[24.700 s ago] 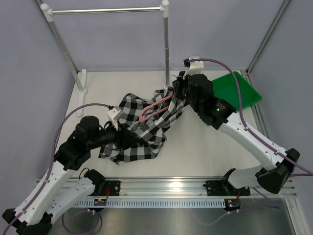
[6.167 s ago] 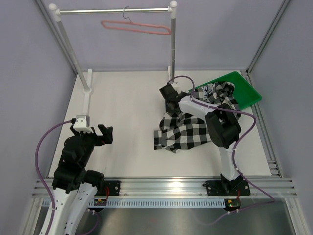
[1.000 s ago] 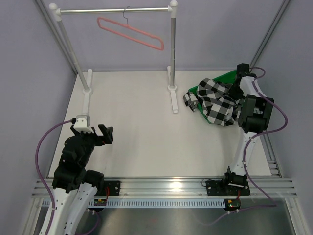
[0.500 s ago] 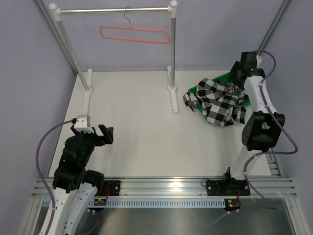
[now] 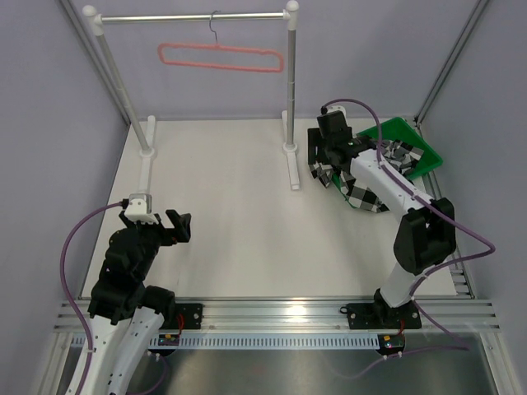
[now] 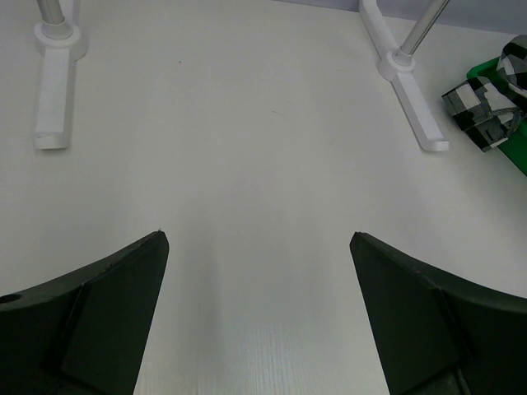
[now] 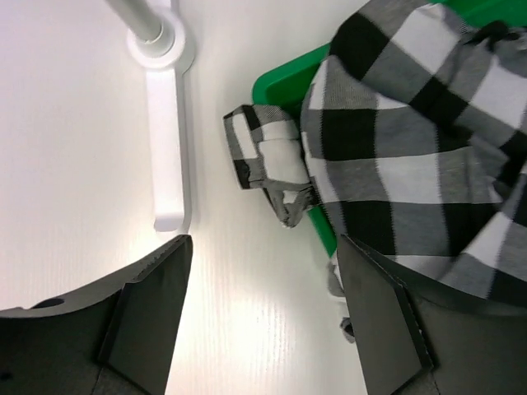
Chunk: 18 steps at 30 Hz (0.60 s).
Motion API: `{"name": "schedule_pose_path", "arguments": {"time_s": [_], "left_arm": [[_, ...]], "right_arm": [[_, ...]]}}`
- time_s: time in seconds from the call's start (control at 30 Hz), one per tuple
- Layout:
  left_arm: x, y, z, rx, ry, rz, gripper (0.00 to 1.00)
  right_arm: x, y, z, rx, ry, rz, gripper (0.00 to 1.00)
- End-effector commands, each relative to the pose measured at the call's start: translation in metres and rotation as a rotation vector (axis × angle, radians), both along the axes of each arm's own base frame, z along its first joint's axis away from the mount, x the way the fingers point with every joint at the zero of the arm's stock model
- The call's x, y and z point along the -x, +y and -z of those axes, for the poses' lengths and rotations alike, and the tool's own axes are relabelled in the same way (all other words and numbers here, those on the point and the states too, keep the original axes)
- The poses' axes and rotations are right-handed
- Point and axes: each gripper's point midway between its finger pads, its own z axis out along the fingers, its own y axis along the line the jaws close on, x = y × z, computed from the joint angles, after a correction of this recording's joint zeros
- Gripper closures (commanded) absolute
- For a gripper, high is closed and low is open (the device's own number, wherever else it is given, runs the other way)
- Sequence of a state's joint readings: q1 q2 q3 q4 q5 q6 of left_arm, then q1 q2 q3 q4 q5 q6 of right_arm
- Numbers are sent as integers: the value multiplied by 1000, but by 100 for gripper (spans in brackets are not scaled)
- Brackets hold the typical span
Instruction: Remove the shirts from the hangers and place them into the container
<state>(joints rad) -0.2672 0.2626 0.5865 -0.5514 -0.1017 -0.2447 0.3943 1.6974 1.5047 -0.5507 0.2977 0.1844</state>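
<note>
Black-and-white checked fabric shirt (image 7: 412,140) lies in shallow bright green plastic tray (image 7: 284,78), part overhanging the rim. Right gripper (image 7: 263,243) and left gripper (image 6: 257,239) both spread, empty.

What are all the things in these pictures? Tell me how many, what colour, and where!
shirt: one, black-and-white checks, bunched in the tray at the far right, with a bit hanging over the rim onto the table
tray: one, bright green, far right corner of the table
hanger: one, pink with a dark hook, bare, hanging on the rail at the back
rail: one, silver, across the top of the posts
posts: two, silver with white feet, standing at the back of the table
table: one, white, under everything
left pincer: one, black, open, holding nothing, over bare table at the near left
right pincer: one, black, open, holding nothing, above the hanging bit of shirt by the tray's edge
</note>
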Motion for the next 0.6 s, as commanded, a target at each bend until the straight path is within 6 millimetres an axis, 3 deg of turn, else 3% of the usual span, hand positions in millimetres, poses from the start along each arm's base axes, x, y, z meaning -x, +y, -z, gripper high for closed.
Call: {"name": "schedule_pose_path", "arguments": {"time_s": [0.0, 0.03, 0.23, 0.57], "left_arm": [[-1, -3, -10, 26, -42, 10, 1], [-1, -4, -10, 26, -42, 11, 1], [-1, -4, -10, 26, -41, 11, 1], [-1, -4, -10, 27, -39, 12, 1]], "right_arm": [[0, 10, 21, 13, 22, 37, 21], [1, 16, 38, 7, 53, 56, 21], [6, 22, 88, -33, 131, 179, 25], [6, 9, 132, -40, 113, 315, 29]]}}
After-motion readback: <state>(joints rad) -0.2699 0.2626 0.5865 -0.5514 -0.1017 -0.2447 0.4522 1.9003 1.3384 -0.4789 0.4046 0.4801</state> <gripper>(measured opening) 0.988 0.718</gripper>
